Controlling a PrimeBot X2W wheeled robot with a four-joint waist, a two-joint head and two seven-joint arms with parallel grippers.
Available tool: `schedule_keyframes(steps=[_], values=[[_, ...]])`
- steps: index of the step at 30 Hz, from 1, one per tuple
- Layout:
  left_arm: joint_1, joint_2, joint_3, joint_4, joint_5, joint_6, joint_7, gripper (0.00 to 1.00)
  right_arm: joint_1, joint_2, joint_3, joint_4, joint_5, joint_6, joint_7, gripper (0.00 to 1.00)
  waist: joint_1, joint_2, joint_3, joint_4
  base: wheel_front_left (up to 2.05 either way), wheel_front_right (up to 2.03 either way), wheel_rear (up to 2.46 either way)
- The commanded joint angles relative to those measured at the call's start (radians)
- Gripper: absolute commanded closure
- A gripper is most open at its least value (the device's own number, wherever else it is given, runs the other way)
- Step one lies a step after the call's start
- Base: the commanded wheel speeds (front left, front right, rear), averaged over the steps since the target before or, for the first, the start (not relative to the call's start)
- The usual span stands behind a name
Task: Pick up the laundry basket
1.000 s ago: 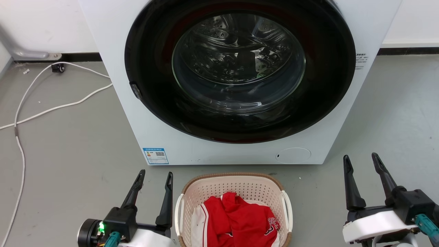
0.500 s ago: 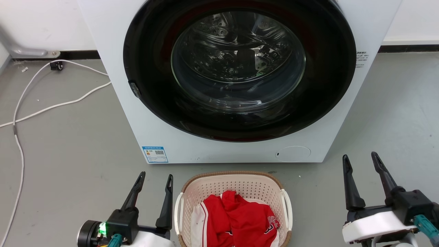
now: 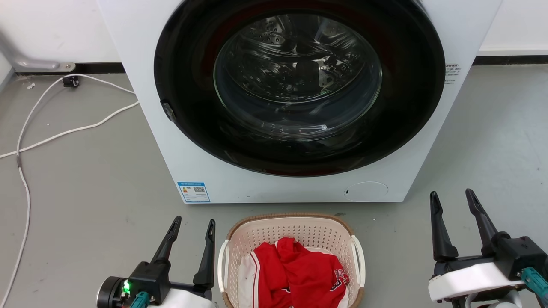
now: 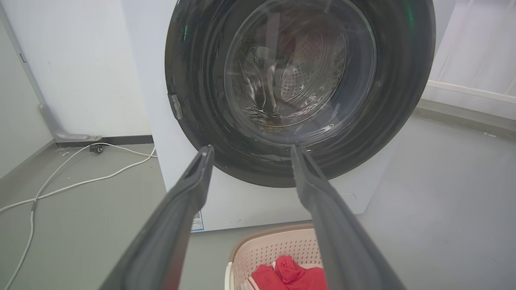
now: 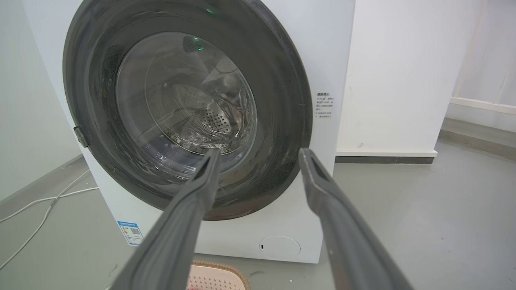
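The laundry basket [image 3: 295, 233] sits on the floor [image 3: 85, 192] just before the washer [image 3: 265, 188], holding red clothes [image 3: 308, 273]. Also before the washer, the left pincer [image 3: 193, 221] and right pincer [image 3: 451, 193] gape empty.

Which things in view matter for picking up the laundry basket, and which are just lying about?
For the job:
laundry basket; white side handles; left gripper, open; right gripper, open.

Lying about:
washer; white cable on the floor; red clothes, inside the basket.
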Motion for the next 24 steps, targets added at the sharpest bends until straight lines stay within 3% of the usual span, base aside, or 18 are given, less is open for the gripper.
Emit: schedule_keyframes(steps=[1,14,24], values=[[0.001,-0.001,0.003,0.000,0.003,-0.002,-0.003,0.00,-0.008,0.000,0.000,-0.002,-0.002,0.000,-0.002,0.00,0.0000,-0.0001,0.001,0.000,0.00,0.00,0.00],[-0.014,-0.003,0.008,0.018,0.013,-0.002,-0.003,0.00,-0.019,0.000,-0.011,0.009,-0.005,0.000,-0.002,0.00,0.0000,-0.0001,0.035,-0.006,0.00,0.00,0.00],[-0.134,0.013,0.008,0.174,0.047,-0.010,-0.003,0.00,-0.144,0.000,0.031,0.151,-0.007,0.000,0.033,0.00,0.0000,-0.0001,0.203,-0.014,0.00,0.00,0.00]])
